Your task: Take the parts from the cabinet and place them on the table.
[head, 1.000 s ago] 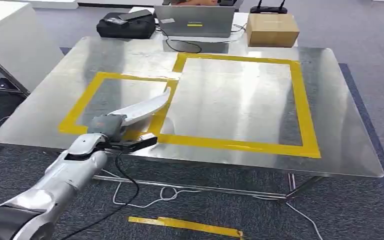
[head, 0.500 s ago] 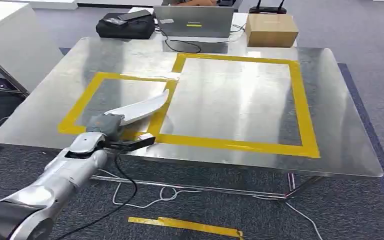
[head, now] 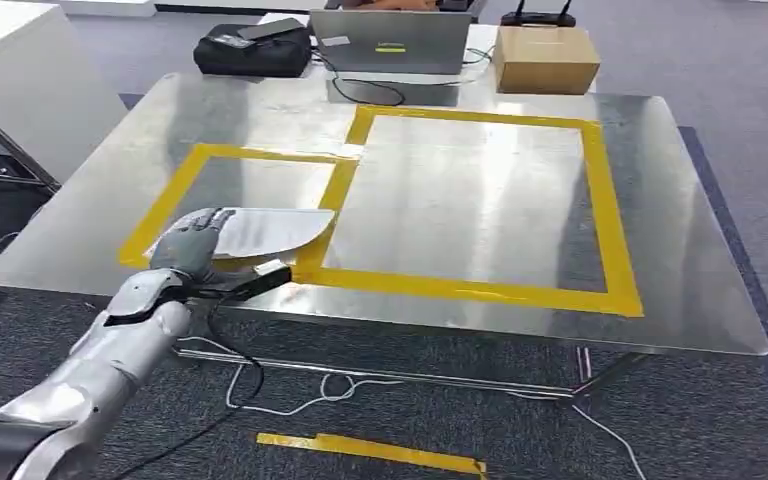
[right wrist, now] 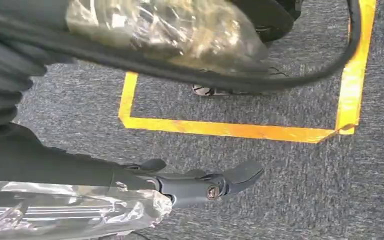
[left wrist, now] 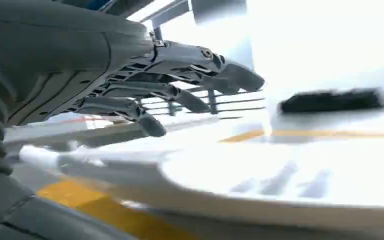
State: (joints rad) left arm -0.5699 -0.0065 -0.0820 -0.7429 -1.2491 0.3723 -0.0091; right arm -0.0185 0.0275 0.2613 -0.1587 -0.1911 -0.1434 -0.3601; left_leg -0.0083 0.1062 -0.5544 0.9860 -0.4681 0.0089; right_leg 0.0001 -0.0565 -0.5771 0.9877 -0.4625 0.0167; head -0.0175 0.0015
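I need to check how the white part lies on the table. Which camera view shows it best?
The head view: the white part lies flat, mostly inside the smaller yellow tape outline, left hand at its end. The left wrist view shows it close but blurred.

You see a silver left arm (head: 110,350) trailing a black cable (head: 235,385), its grey left hand (head: 192,243) ribbed at the wrist; the right hand (right wrist: 200,182) is dark grey.

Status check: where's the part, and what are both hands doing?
Left hand over the white curved part, fingers spread, grip unclear. Part lies flat, mostly in the smaller yellow-taped square on the metal table. Right hand hangs over carpet, empty.
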